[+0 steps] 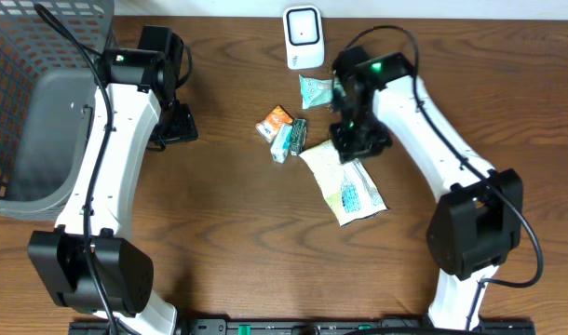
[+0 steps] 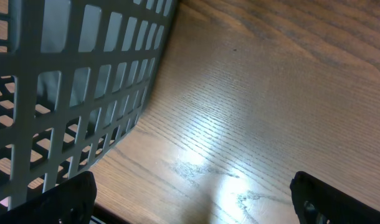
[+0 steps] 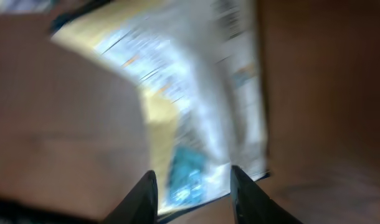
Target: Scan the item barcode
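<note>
A white and yellow packet (image 1: 349,186) with blue print lies flat on the wooden table, right of centre. My right gripper (image 1: 357,141) hovers over its far end. In the blurred right wrist view the gripper (image 3: 193,177) has its fingers apart, with the packet's (image 3: 190,93) blue-printed end showing in the gap. The white barcode scanner (image 1: 304,37) stands at the back edge. My left gripper (image 1: 177,126) is beside the basket, and in the left wrist view it (image 2: 193,205) is wide open over bare wood.
A grey mesh basket (image 1: 23,112) fills the left side, and its wall (image 2: 84,93) stands close to the left gripper. A teal packet (image 1: 314,90), an orange packet (image 1: 276,121) and a dark green packet (image 1: 293,138) lie between the scanner and the big packet.
</note>
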Robot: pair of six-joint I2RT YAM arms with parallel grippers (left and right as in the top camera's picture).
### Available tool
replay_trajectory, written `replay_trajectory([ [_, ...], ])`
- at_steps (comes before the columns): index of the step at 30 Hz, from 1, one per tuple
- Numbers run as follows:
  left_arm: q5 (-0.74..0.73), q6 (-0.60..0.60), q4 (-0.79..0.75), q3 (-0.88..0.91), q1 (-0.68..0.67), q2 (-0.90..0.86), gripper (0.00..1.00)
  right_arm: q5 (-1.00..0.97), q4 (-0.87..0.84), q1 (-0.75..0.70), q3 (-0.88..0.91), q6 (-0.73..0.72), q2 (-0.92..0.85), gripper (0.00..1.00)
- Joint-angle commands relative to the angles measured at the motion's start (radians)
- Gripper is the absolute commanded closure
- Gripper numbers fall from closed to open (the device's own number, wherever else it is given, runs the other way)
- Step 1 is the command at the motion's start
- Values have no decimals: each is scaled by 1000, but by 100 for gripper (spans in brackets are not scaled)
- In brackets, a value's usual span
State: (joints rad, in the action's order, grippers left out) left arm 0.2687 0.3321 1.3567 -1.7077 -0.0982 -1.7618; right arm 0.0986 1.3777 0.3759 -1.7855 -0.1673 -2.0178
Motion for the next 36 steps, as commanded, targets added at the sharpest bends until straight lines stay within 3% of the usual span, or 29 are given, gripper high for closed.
replay_trajectory([
  [1, 20, -13, 4, 4, 3, 1, 2, -71, -39, -19, 24, -24, 14, 66],
  [6, 20, -13, 3, 4, 3, 1, 3, -75, -147, -3, 158, -19, 12, 83],
  [9, 20, -13, 3, 4, 3, 1, 2, -17, -233, 13, 282, -19, 12, 86],
  [12, 20, -13, 3, 4, 3, 1, 3, 45, -299, 42, 397, -19, 9, 99],
  [18, 20, -13, 3, 4, 3, 1, 2, 85, -254, 120, 432, -53, 12, 99],
  [25, 20, -13, 3, 4, 3, 2, 2, -40, -10, 143, 187, -124, 13, 99],
  [27, 20, -13, 3, 4, 3, 1, 2, -40, 2, 144, 149, -124, 13, 96],
  [30, 20, -13, 3, 4, 3, 2, 2, -42, -7, 144, 134, -97, 13, 80],
  [36, 21, -13, 3, 4, 3, 1, 2, -66, -92, 144, 240, -95, 13, 79],
])
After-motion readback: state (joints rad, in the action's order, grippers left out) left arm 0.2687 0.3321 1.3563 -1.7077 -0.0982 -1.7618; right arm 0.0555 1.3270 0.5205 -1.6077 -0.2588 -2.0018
